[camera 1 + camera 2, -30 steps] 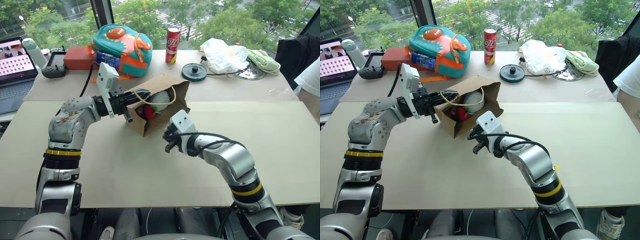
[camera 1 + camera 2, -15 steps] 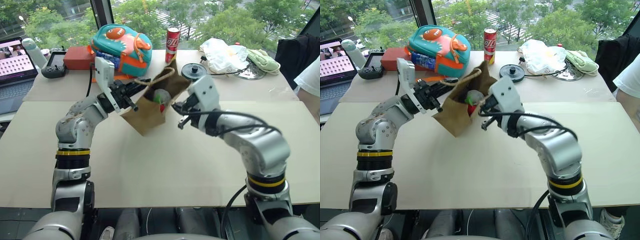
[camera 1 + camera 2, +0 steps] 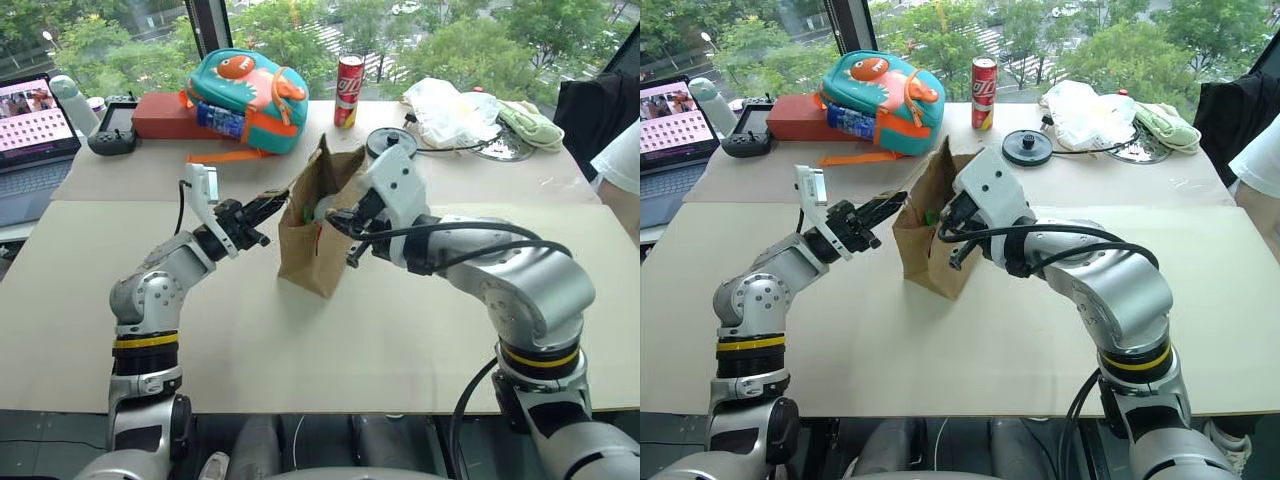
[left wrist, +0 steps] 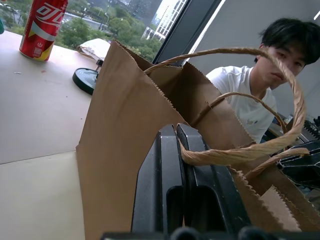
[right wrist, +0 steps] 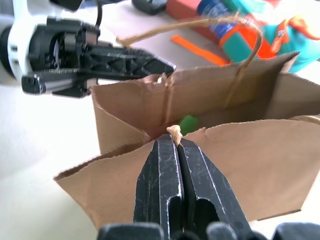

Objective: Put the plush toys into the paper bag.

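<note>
We have the paper bag (image 3: 318,230) standing upright on the tabletop (image 3: 420,330), held between both arms, with a bit of green showing inside its mouth, which we take for the chili toy's stem; the puffer fish we cannot make out here. Our left gripper (image 4: 176,150) has its jaws pinched shut on one twine handle (image 4: 260,145), and our right gripper (image 5: 176,150) has its jaws closed on the other handle. To finish well, we judge we should keep both grips level, settle the base flat, and let go one side at a time so the bag does not tip over.
</note>
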`<state>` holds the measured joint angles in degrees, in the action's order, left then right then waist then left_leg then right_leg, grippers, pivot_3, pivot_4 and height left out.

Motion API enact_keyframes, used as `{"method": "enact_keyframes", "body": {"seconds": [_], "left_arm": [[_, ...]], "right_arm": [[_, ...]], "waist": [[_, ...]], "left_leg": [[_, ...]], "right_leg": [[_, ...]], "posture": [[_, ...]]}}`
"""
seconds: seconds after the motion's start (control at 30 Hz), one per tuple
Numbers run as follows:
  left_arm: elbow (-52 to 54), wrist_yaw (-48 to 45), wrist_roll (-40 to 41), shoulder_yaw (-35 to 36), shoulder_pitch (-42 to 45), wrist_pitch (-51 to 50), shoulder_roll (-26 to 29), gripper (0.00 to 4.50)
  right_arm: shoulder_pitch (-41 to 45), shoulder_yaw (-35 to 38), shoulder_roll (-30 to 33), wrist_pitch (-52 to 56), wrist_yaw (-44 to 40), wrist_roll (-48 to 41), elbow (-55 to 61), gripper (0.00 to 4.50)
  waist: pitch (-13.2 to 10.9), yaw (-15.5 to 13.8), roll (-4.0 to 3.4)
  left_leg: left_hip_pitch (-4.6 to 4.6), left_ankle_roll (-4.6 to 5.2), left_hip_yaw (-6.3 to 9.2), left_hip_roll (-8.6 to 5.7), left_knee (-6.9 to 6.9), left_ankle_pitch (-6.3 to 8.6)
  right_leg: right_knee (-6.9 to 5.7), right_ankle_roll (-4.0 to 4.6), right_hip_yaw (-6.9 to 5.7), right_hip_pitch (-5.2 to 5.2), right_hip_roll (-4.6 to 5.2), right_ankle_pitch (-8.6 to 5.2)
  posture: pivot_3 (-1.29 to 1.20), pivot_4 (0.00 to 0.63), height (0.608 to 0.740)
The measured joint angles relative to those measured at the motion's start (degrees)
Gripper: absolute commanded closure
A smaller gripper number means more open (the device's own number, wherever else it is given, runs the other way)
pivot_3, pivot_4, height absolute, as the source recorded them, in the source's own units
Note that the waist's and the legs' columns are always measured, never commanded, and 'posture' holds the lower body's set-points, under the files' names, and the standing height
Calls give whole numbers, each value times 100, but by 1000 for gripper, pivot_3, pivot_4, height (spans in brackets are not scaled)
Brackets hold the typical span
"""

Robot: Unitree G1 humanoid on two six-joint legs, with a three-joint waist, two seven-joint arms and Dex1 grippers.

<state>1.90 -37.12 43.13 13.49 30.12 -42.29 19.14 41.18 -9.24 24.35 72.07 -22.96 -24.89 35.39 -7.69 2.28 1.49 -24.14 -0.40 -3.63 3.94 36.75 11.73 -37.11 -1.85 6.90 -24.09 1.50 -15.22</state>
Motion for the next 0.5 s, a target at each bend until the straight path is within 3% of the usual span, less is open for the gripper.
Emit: {"method": "enact_keyframes", "body": {"seconds": [0.1, 0.2, 0.43, 0.5], "left_arm": [[-7, -4, -2, 2, -30, 1, 7, 4500], [3, -14, 123, 16, -28, -49, 23, 3624], [435, 24, 654, 29, 133, -500, 213, 1118], [525, 67, 813, 60, 201, -664, 319, 409]], "right_arm": [[-75, -148, -2, 3, 69, 35, -100, 3633], [-102, -154, -23, 2, 157, 113, -231, 2571], [-102, 135, 12, -5, 90, 48, -274, 178], [-103, 274, 117, -60, -47, -66, -248, 0]], "waist": [[0, 7, 0], [0, 12, 0], [0, 13, 0], [0, 13, 0]], "left_leg": [[-1, 0, 0, 1, -1, 0], [-1, 0, 0, 1, -2, 0], [-1, 0, 0, 0, -2, 0], [-1, 1, 0, 1, -2, 0]], "right_leg": [[-1, 0, 0, -4, -1, 0], [-1, 0, 1, -4, -1, 0], [1, 0, 1, -2, 0, 0], [2, -1, 0, -2, 0, 0]], "posture": [[0, 150, 728], [0, 150, 728], [0, 150, 728], [0, 150, 728]]}}
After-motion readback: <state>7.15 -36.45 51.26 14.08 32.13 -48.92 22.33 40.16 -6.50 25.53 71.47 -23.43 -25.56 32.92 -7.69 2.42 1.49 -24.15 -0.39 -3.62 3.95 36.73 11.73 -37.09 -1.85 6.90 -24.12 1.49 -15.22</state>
